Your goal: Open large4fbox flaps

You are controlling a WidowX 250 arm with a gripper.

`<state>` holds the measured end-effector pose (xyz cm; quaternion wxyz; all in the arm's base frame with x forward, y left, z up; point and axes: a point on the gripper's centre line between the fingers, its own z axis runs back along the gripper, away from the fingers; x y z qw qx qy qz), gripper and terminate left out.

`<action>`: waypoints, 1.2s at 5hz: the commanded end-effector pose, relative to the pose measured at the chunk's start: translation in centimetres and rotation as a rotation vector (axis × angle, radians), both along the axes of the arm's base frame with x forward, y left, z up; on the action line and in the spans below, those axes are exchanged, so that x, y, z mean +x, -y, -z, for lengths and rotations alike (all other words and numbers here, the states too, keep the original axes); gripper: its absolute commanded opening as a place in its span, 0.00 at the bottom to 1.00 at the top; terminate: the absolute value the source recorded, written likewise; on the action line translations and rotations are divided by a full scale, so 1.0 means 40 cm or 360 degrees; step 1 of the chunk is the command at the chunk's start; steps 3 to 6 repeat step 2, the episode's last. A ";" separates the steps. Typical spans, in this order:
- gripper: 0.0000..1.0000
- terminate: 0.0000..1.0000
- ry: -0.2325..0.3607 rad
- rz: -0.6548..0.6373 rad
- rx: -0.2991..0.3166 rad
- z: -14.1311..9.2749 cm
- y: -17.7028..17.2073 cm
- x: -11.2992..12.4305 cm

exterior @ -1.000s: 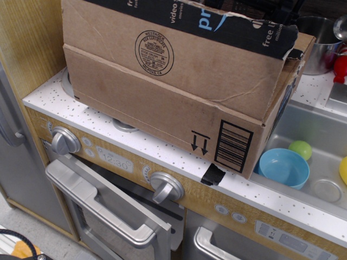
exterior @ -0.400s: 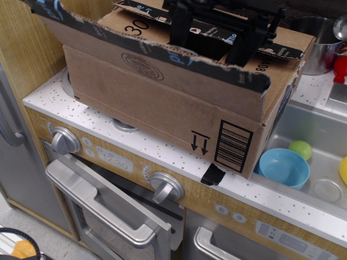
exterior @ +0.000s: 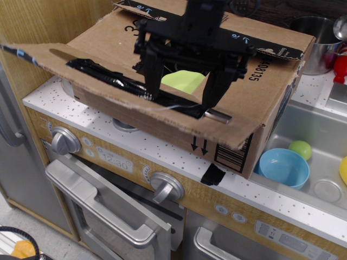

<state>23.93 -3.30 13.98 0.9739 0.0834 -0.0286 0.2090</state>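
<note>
The large4fbox (exterior: 271, 103) stands on the toy stove top, its barcode and arrows partly showing on the near side. Its long near flap (exterior: 108, 103) is folded outward toward the camera, roughly level, with its plain brown inside up and crumpled black tape (exterior: 108, 76) stuck on it. The far flap (exterior: 271, 40) lies flat on top of the box, edged with torn black tape. My black gripper (exterior: 180, 103) hangs over the box opening, jaws spread wide, with the fingertips (exterior: 210, 108) low at the near flap's hinge. A lime-green thing (exterior: 184, 81) shows inside the box between the fingers.
A sink (exterior: 320, 127) to the right holds a blue bowl (exterior: 283, 167), a green ball (exterior: 300, 149) and a yellow thing (exterior: 344, 170). A steel pot (exterior: 317, 32) and a red thing (exterior: 340, 67) stand behind. Oven knobs (exterior: 166, 187) and a handle (exterior: 103, 208) are below.
The near flap has swung from upright down and outward toward the camera. The gripper has come down and forward over the box opening.
</note>
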 end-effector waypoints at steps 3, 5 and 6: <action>1.00 1.00 0.0226 0.0040 -0.0101 0.065 -0.011 -0.010; 1.00 1.00 0.0226 0.0040 -0.0101 0.065 -0.011 -0.010; 1.00 1.00 0.0226 0.0040 -0.0101 0.065 -0.011 -0.010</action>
